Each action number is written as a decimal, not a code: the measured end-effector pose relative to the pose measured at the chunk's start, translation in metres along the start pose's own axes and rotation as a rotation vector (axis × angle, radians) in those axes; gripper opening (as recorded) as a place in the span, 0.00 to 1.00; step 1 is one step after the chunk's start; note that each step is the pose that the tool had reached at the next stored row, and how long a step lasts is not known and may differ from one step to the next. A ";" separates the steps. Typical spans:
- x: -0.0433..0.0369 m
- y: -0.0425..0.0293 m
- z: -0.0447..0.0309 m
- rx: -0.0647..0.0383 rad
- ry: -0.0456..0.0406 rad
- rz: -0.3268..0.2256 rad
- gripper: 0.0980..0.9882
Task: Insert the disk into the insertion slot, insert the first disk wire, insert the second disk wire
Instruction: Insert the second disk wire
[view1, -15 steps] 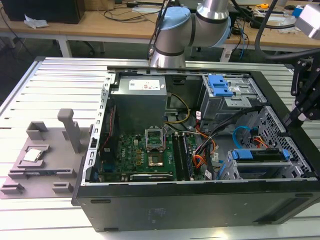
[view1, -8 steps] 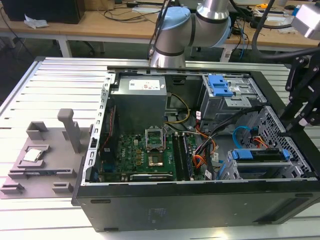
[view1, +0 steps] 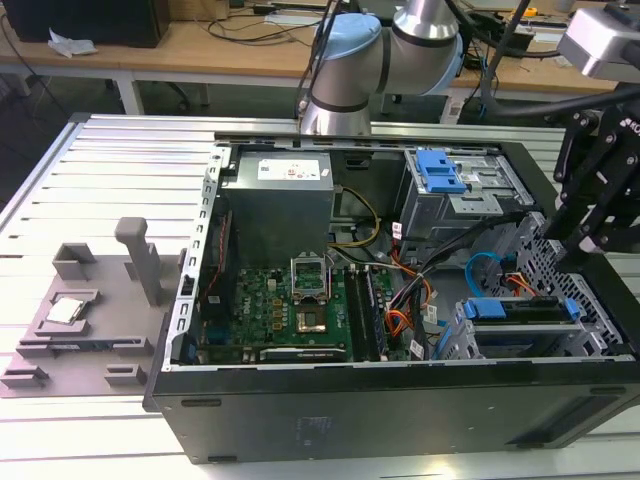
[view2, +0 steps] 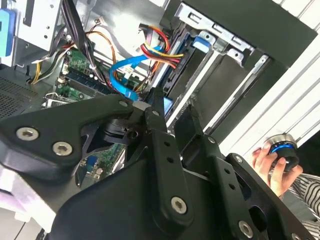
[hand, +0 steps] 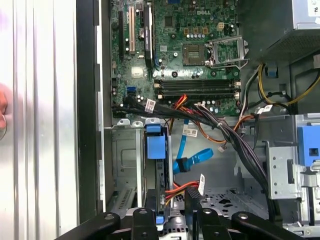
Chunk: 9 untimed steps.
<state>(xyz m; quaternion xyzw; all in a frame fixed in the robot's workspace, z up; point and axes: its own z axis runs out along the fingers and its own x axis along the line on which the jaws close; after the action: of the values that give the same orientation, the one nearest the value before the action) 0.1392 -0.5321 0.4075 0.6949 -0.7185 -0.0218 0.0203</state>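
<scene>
- Your gripper (view2: 175, 106): fingers parted, nothing held.
- Disk (hand: 156, 147) sits edge-on in the slot (hand: 125, 152), just ahead of the fingertips.
- Blue cable (hand: 192, 159) lies beside the disk.

Exterior view: even overhead room light, moderate brightness. Slatted surface (view1: 90, 170) at exterior view's left washed pale by glare. Computer case (view1: 400, 410) interior shaded, outer panel in lower frame rendered nearly black.

Second wrist view: bare case metal blown out to white. Gripper (view2: 172, 107) underexposed, seen as dark mass with faint highlights.

First wrist view: motherboard (hand: 170, 30) evenly lit, slats overexposed.
</scene>
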 end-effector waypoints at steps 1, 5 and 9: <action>0.0001 0.0014 0.0002 0.000 0.0000 0.000 0.30; 0.0003 0.0089 0.0008 0.000 0.0000 0.000 0.30; 0.0006 0.0184 0.0017 0.000 0.0000 0.000 0.30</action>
<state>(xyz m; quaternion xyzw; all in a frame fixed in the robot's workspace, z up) 0.1207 -0.5322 0.4069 0.6949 -0.7185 -0.0218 0.0203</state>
